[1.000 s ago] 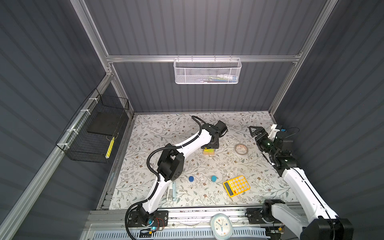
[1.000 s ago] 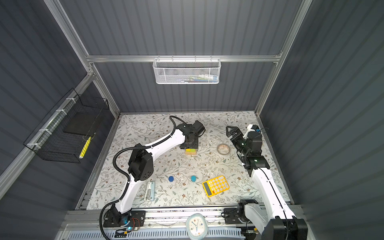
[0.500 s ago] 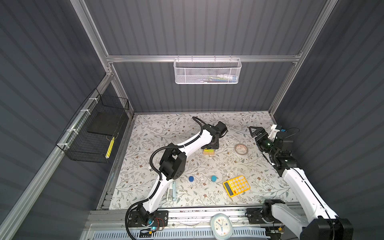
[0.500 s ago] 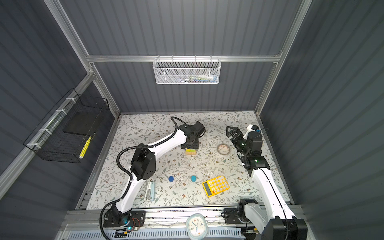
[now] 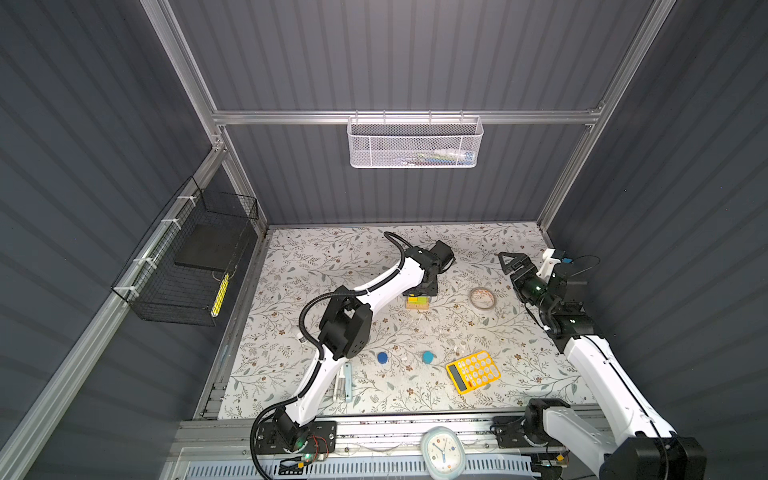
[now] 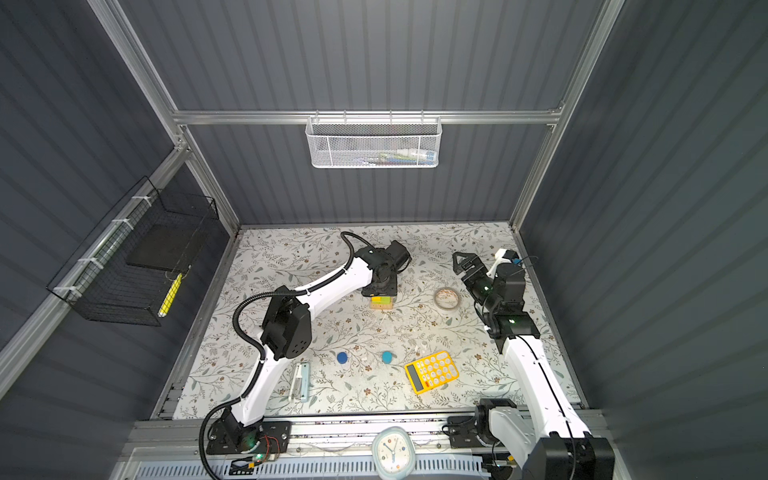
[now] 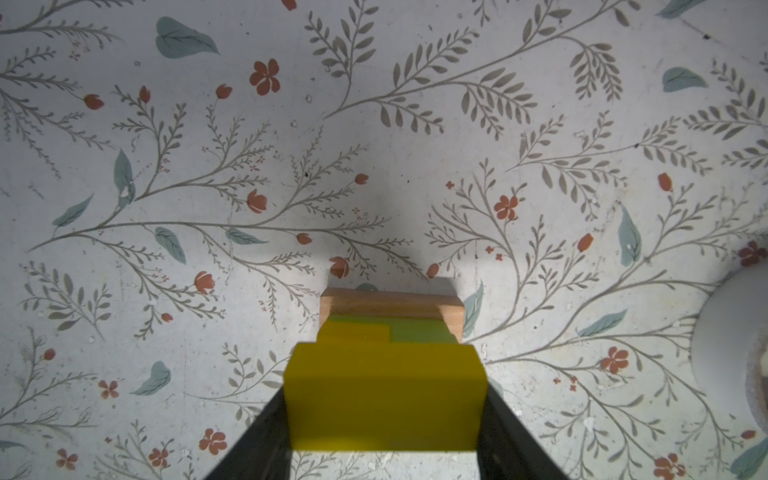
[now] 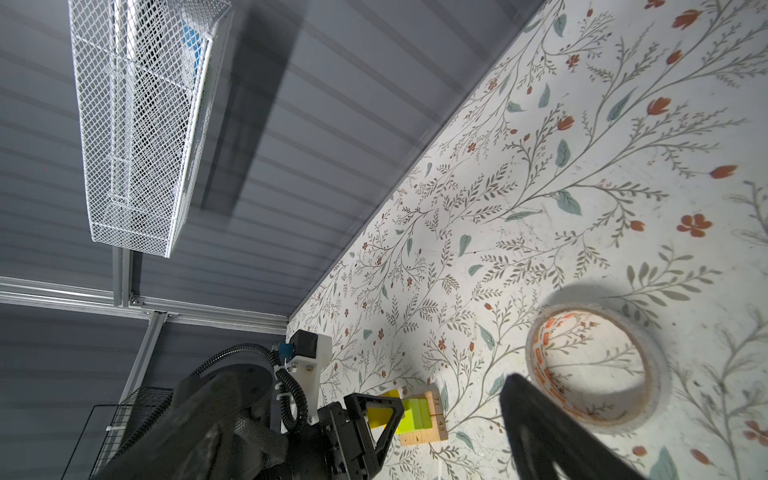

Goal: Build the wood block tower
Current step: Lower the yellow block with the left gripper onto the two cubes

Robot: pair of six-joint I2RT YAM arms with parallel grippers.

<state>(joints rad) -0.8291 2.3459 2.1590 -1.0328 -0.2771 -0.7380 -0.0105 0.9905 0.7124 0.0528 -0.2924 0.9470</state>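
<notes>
Wood block tower (image 5: 417, 303): sits centrally, left of tape roll (image 5: 482, 298), tan base under yellow and lime-green pieces. Reaches down with left gripper (image 5: 422, 289), pinching yellow block (image 7: 384, 395) just above the stack. Holds right gripper (image 5: 513, 262) raised beyond the roll, jaws spread. Leaves blue cylinders (image 5: 382, 357) (image 5: 427, 356) and calculator (image 5: 473, 371) nearer the front.

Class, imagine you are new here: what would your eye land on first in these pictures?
The left tool grips a yellow block above a small block stack in the middle of the flowered table. Near the front edge lie a yellow calculator and two blue cylinders.
</notes>
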